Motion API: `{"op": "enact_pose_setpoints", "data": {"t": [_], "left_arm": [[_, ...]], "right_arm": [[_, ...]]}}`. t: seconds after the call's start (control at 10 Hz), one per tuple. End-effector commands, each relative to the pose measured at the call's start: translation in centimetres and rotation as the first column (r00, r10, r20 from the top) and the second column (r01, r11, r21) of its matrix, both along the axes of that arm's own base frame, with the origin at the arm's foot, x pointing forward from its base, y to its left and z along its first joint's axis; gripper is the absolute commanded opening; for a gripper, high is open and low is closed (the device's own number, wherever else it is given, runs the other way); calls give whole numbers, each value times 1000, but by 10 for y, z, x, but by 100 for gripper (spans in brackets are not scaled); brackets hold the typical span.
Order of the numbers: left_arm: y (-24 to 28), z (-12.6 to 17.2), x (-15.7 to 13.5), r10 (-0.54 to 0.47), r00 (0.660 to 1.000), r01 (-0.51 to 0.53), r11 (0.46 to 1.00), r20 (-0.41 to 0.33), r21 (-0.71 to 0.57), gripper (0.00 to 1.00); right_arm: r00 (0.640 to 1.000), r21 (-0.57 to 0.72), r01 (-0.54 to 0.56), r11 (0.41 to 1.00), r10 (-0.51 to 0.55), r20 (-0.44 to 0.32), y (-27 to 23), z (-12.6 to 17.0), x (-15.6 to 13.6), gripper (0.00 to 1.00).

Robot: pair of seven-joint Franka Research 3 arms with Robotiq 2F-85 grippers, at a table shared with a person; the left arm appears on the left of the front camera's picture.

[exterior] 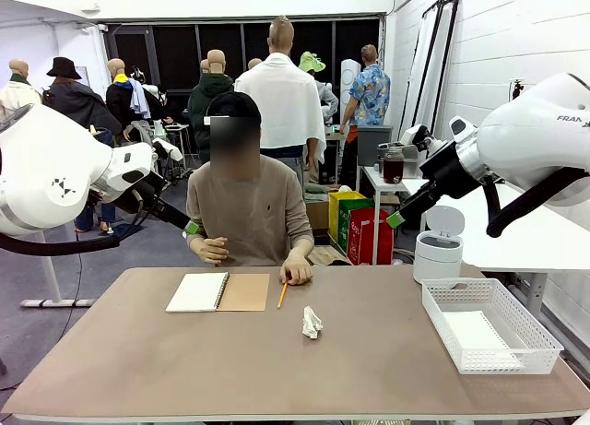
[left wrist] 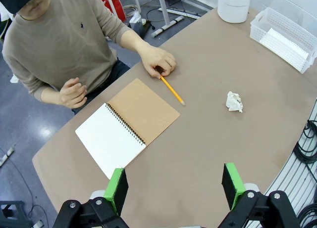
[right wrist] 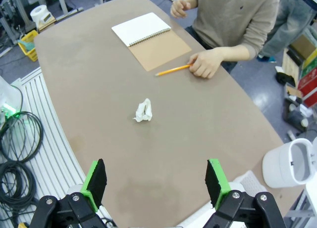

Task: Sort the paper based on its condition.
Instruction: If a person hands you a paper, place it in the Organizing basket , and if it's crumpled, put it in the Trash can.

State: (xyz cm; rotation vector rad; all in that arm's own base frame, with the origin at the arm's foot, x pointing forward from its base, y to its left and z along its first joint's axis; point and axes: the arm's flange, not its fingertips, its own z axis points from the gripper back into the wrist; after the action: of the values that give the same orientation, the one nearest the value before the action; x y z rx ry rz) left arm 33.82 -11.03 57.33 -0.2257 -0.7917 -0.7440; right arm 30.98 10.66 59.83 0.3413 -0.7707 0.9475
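A crumpled ball of white paper (exterior: 312, 322) (left wrist: 234, 101) (right wrist: 143, 111) lies near the middle of the brown table. A flat white sheet (exterior: 477, 331) (left wrist: 286, 44) rests inside the white mesh basket (exterior: 505, 362) (left wrist: 297, 24) at the right. My left gripper (exterior: 191, 229) (left wrist: 175, 186) hangs open high above the table's left side, holding nothing. On the right, my right gripper (exterior: 395, 219) (right wrist: 155, 181) is raised just as high, open and empty. Both are well clear of the paper.
An open spiral notebook with a brown cover (exterior: 218, 292) (left wrist: 128, 126) (right wrist: 151, 37) lies at the far edge before the seated person. One of the person's hands (exterior: 297, 272) touches the end of a yellow pencil (exterior: 283, 294) (left wrist: 172, 91) (right wrist: 172, 70). A small white bin (exterior: 437, 245) (right wrist: 292, 164) stands far right.
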Motion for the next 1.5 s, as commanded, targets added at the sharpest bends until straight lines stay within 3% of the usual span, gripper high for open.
{"op": "enact_pose_setpoints", "data": {"t": [0.0, 0.5, 1.0, 1.3, 1.4], "left_arm": [[1, 0, 0, -3, 1000, 3, 1000, -5, -5, 100], [1, 0, 0, -3, 1000, 3, 1000, -5, -5, 100], [1, 0, 0, -3, 1000, 3, 1000, -5, -5, 100], [1, 0, 0, -3, 1000, 3, 1000, -5, -5, 100], [1, 0, 0, -3, 1000, 3, 1000, -5, -5, 100]], "right_arm": [[1000, 0, 0, 1000, 0, 0, 0, 0, 0, 100], [1000, -113, -8, 994, 10, 11, 48, -11, 37, 100], [997, -281, -75, 957, 73, -16, 98, -62, 79, 100], [999, -279, -40, 959, 42, 0, 92, -65, 72, 100], [996, -291, -81, 953, 71, -46, 103, -78, 80, 100]]}}
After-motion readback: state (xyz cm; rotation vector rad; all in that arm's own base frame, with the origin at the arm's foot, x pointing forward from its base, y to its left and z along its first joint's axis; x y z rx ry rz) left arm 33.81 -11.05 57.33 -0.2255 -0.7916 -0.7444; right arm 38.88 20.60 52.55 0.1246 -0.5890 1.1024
